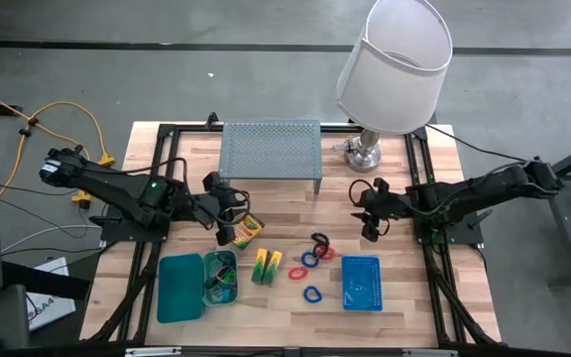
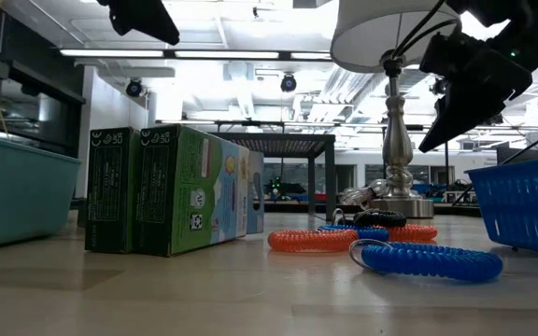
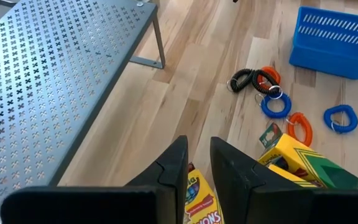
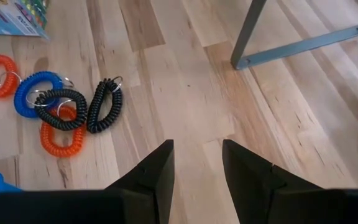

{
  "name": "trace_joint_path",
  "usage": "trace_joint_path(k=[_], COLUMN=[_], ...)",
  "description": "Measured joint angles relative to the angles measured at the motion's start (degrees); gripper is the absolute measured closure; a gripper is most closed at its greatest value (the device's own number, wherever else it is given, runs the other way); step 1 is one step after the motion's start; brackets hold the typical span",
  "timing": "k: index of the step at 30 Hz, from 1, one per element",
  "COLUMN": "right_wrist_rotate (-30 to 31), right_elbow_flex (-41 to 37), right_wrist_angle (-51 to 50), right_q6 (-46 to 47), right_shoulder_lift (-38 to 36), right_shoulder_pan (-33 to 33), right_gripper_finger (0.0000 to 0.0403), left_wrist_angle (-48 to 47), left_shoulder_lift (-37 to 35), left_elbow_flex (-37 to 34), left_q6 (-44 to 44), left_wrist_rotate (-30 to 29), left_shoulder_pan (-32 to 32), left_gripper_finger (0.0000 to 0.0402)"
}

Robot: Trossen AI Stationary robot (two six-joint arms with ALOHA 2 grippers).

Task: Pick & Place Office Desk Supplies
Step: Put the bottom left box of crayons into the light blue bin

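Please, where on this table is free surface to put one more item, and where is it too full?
Free: the bare wood between the riser shelf and the coil bands, and the front strip before the blue basket. Crowded: from the teal trays past the crayon boxes to the bands, and the lamp corner.

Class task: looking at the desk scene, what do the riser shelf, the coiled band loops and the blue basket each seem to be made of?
Riser shelf: probably sheet metal with a matt grey finish, punched through with small cross-shaped holes, on thin bar legs.
Coiled band loops: apparently flexible plastic, glossy spiral cord, some carrying small metal rings.
Blue basket: looks like moulded plastic or coated mesh, with slotted walls; the pictures leave that open.
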Motion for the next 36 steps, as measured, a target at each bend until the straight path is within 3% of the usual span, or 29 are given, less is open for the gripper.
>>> trace_joint_path(k=[21,36], right_wrist_rotate=[0.03,0.03], right_elbow_flex=[0.00,0.02], right_wrist_angle=[0.03,0.15], right_q6=[0.00,0.00], right_shoulder_lift=[0.02,0.04], right_shoulder_pan=[0.00,0.02], right_gripper_finger=[0.0279,0.0279], left_wrist_angle=[0.68,1.31], left_shoulder_lift=[-0.02,2.15], left_elbow_flex=[0.00,0.00], left_q6=[-0.29,-12.71], left_wrist_rotate=[-0.04,0.21], left_shoulder_pan=[0.00,1.14], left_gripper_finger=[0.0337,0.0337])
